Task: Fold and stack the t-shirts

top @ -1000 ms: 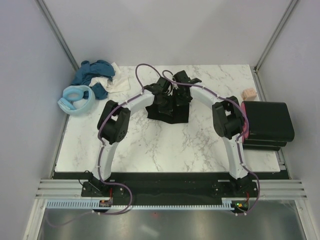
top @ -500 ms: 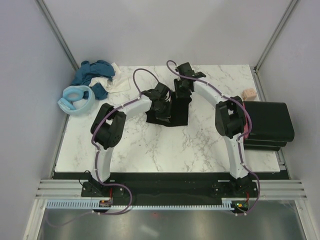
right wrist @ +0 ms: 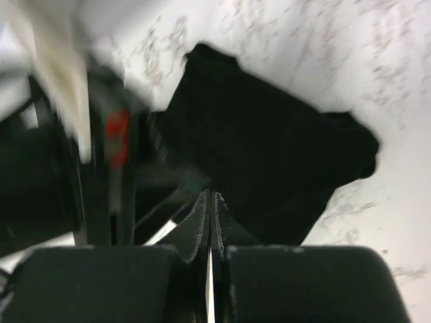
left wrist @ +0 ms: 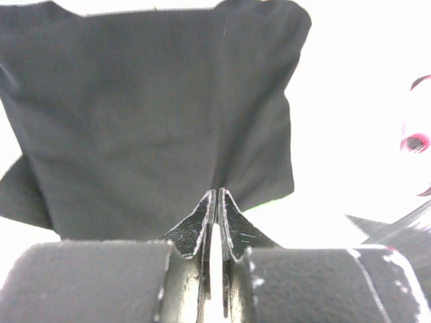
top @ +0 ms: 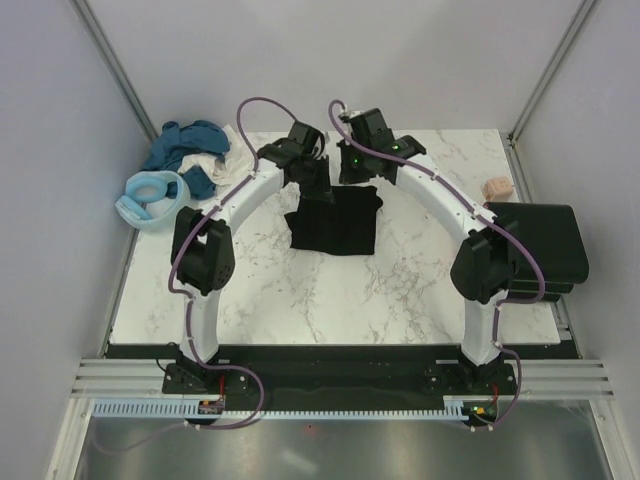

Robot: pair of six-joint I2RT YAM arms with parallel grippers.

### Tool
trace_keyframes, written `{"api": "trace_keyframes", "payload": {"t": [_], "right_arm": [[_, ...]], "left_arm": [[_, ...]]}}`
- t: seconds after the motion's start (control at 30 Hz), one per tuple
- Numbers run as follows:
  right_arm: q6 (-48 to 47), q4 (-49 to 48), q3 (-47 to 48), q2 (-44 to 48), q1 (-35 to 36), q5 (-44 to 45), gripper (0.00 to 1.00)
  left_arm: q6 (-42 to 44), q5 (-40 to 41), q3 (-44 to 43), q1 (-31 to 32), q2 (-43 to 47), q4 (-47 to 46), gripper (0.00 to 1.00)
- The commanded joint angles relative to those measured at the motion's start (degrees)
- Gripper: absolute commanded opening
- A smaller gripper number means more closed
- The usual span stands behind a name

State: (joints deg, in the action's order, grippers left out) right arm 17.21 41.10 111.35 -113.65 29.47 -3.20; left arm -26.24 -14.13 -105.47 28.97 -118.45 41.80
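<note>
A black t-shirt (top: 335, 225) lies folded into a rough square in the middle of the marble table (top: 300, 295). My left gripper (top: 316, 183) hovers over the middle of its far edge and my right gripper (top: 353, 176) close beside it. In the left wrist view the left gripper (left wrist: 217, 192) is shut with nothing in it, and the black t-shirt (left wrist: 148, 114) spreads out beyond its tips. The right gripper (right wrist: 210, 195) is shut too, empty, high above the black t-shirt (right wrist: 269, 161). A stack of folded black t-shirts (top: 530, 245) sits at the table's right edge.
A loose heap of teal-blue and white t-shirts (top: 190, 150) lies at the far left corner, with a light blue neck pillow lying at the left edge. A small pinkish-beige block (top: 497, 187) sits behind the stack. Grey walls close in on both sides.
Both arms have stretched towards the far side of the table, off the black t-shirt. The shirt now lies flat and uncovered. The right gripper opened and shut again.
</note>
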Motion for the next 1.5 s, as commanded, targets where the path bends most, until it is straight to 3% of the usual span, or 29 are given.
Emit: {"api": "trace_keyframes", "payload": {"t": [0.0, 0.23, 0.33, 0.5, 0.57, 0.97, 1.17, 1.47], "right_arm": [[1.42, 2.23, -3.76, 4.22, 2.17, 1.87, 0.01], [-0.16, 4.86, -1.75, 6.33, 2.17, 3.38, 0.00], [-0.07, 6.18, -2.89, 5.98, 2.25, -1.01, 0.00], [-0.69, 3.47, -11.67, 6.85, 2.52, -0.58, 0.00], [-0.78, 2.41, -14.56, 7.03, 2.52, -0.40, 0.00], [-1.83, -3.13, -28.46, 2.99, 2.61, 2.32, 0.00], [-2.36, -0.94, -29.69, -0.52, 2.61, 6.72, 0.00], [-0.34, 0.65, -31.10, 1.49, 2.69, 8.03, 0.00]], "left_arm": [[-0.83, -2.57, -11.14, -1.99, -3.44, 3.54, 0.11], [-1.79, -4.68, -21.96, -3.83, -9.33, 5.92, 0.13], [-3.28, -6.07, -23.28, -5.06, -10.92, 6.10, 0.14], [-3.03, -5.38, -23.90, -5.86, -13.29, 6.10, 0.15], [-2.85, -5.03, -24.52, -6.12, -14.43, 6.19, 0.02], [-2.24, -3.18, -24.70, -6.21, -19.27, 5.92, 0.02], [-2.06, -2.13, -22.59, -6.21, -21.46, 5.57, 0.02], [-3.20, -0.37, -22.41, -6.21, -25.51, 6.10, 0.02]]}}
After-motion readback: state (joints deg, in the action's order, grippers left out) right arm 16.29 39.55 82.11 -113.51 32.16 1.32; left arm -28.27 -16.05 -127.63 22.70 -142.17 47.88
